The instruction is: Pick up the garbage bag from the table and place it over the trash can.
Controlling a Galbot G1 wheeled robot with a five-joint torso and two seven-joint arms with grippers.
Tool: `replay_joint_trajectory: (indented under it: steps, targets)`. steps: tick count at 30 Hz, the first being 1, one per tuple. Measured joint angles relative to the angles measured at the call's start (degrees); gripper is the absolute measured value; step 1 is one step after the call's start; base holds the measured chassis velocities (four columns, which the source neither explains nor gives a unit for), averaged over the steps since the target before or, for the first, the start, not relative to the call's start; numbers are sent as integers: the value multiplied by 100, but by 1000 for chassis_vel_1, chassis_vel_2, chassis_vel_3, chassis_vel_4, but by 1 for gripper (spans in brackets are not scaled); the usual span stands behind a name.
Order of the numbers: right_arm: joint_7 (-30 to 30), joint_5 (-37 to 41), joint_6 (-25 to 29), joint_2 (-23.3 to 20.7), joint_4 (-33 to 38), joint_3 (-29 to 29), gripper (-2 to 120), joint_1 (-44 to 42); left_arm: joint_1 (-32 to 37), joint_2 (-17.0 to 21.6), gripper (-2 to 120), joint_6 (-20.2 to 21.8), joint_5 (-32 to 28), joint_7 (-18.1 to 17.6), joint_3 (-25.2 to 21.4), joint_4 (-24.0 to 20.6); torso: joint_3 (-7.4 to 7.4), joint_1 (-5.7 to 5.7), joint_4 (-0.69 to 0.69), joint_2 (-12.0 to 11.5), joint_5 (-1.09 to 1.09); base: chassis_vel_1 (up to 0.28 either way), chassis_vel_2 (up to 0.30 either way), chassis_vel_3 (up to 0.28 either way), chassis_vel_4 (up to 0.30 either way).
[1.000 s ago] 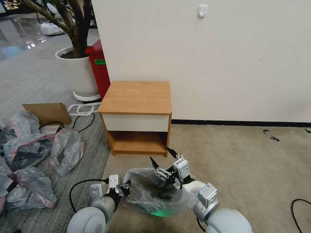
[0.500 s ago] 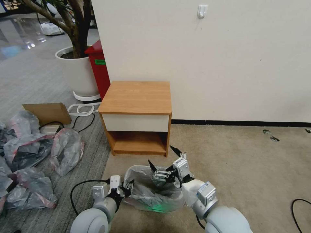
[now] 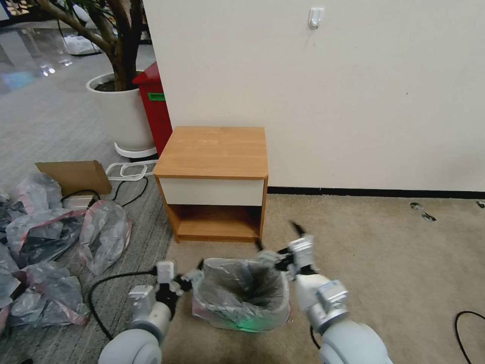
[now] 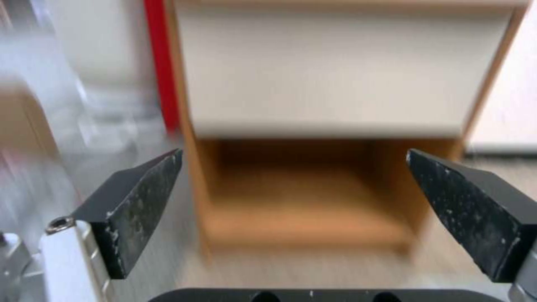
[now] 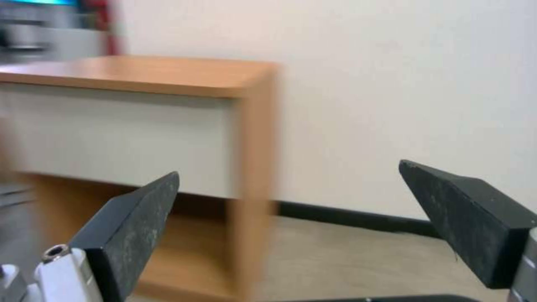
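- Nearest to us, our left gripper hangs just beside the left rim of the small cream-beige rectangular plastic trash can, jaws spread wide and released, holding nothing. In the left wrist view the two dark fingertips stand far apart with only the furniture between them.
- Our right gripper sits just off the can's far right corner, its jaws likewise parted and empty. In the right wrist view its fingertips frame the nightstand's right side, wall and carpet.
- Between the two grippers, the thin translucent grey plastic garbage bag with its pink-red band lines the can. Its mouth is folded outward over the rim and its body sags inside, so we judge the placing done. The band shows low on the can's outer wall, which suggests the fold reaches well down.
- We judge both grippers flank the can because each dealt with one side of the bag's mouth; open jaws fit a release.
- Beyond the can stands the small orange-brown wooden nightstand with a cream-white drawer front, its top bare against the wall.
- To our left, on the grey carpet, lie the bunched grey-and-pink spare bags, well apart from the can.
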Motion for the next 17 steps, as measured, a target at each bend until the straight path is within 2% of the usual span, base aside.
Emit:
replay_joint_trajectory:
  steps: [2,7,17]
  targets:
    - [157,25,419,63,-108,401,100,-308,174,13,100,-504,237,81,-292,-1,0,0,-1,0,3,0,0,0,0]
    - [343,32,919,291,-388,667,100,-504,348,-49,100,-834,261,-55,-652,56,0,0,0,0,2,0,0,0,0]
    - [352,-6,1009,378,-470,685,100,-483,346,-72,100,-908,170,-83,-729,111,0,0,0,0,2,0,0,0,0]
